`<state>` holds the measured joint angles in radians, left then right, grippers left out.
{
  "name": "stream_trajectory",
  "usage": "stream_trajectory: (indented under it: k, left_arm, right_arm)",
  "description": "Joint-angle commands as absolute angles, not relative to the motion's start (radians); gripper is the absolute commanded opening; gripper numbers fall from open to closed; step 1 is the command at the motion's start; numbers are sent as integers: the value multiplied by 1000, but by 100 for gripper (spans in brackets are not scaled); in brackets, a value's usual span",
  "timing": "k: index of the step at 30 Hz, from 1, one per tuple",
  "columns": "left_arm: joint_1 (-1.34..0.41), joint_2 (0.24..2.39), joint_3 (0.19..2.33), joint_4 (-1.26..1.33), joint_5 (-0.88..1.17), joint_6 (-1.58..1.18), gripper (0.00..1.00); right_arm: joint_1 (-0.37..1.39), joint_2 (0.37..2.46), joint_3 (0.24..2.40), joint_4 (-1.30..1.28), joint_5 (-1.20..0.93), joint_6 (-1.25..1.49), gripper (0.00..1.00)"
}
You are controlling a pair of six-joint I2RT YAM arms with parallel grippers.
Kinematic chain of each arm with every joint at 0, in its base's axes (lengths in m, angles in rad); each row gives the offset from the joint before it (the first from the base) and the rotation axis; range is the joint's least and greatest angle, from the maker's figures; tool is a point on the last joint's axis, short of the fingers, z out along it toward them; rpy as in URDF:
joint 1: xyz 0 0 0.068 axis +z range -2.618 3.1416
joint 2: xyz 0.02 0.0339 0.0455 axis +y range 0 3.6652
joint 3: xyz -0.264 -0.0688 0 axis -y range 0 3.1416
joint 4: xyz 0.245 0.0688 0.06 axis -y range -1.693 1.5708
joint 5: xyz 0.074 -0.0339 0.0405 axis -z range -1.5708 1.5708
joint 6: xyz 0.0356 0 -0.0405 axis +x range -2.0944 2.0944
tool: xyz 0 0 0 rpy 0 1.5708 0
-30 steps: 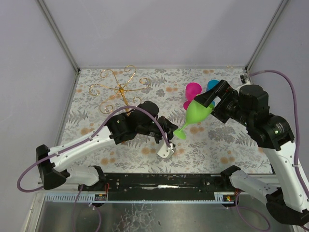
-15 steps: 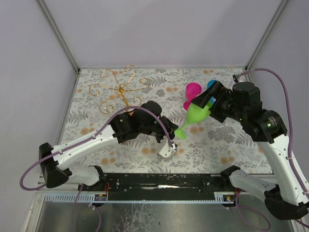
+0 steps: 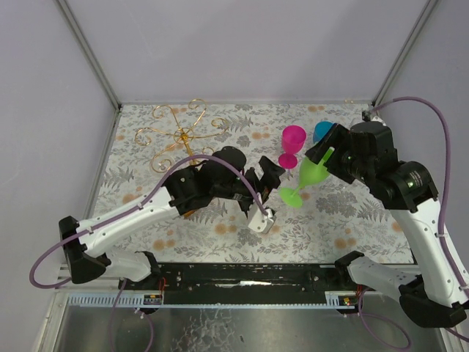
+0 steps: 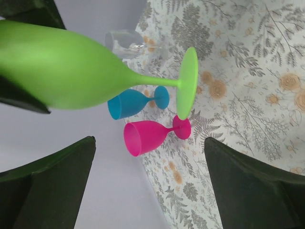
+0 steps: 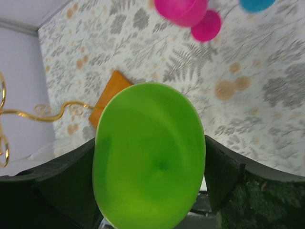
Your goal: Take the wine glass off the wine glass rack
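Over on the right side of the table [image 3: 359,220], the green wine glass [image 3: 312,174] was well away from the wine glass rack [image 3: 179,133]. The rack stood at the back left, with a clear glass on one of its gold arms.

The right gripper [image 5: 150,152] had the glass. Its two fingers sat on both sides of the bowl [image 5: 147,171] and squeezed it.

The glass leaned over. Its long line ran from the bowl, up by the right gripper, down and left to the foot [image 3: 292,196]. The foot was well above the table, just beside the left gripper [image 3: 265,176].

The left gripper had its jaws wide apart and held nothing. From its own camera, the stem [image 4: 152,81] lay sideways, out past the fingers and not between them.

So the right arm was the nearer one. I think the next move was to tip the glass up straight and stand it near the pink glass [image 3: 293,139] and the blue glass [image 3: 322,132].
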<state>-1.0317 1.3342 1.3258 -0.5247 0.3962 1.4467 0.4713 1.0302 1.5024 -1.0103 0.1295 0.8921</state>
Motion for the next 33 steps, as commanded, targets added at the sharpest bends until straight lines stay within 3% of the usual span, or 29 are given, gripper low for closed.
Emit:
stream_trajectory:
  k: [1, 8, 18, 28, 33]
  left_arm:
    - [-1037, 1355, 1430, -410, 389, 1273, 96]
    - [-974, 1471, 1788, -360, 422, 753, 98]
    - [-668, 1633, 2186, -254, 521, 70, 100]
    - [-276, 1684, 2266, -143, 691, -476, 100]
    - [-124, 1679, 2262, -80, 754, -619, 99]
  right_arm:
    - [474, 1079, 1585, -1053, 389, 772, 73]
    - [475, 1061, 1417, -773, 558, 593, 74]
    - [475, 1024, 1112, -335, 618, 388, 77]
    - [473, 927, 743, 104, 646, 253, 79]
    - [455, 932, 651, 255, 634, 236, 82]
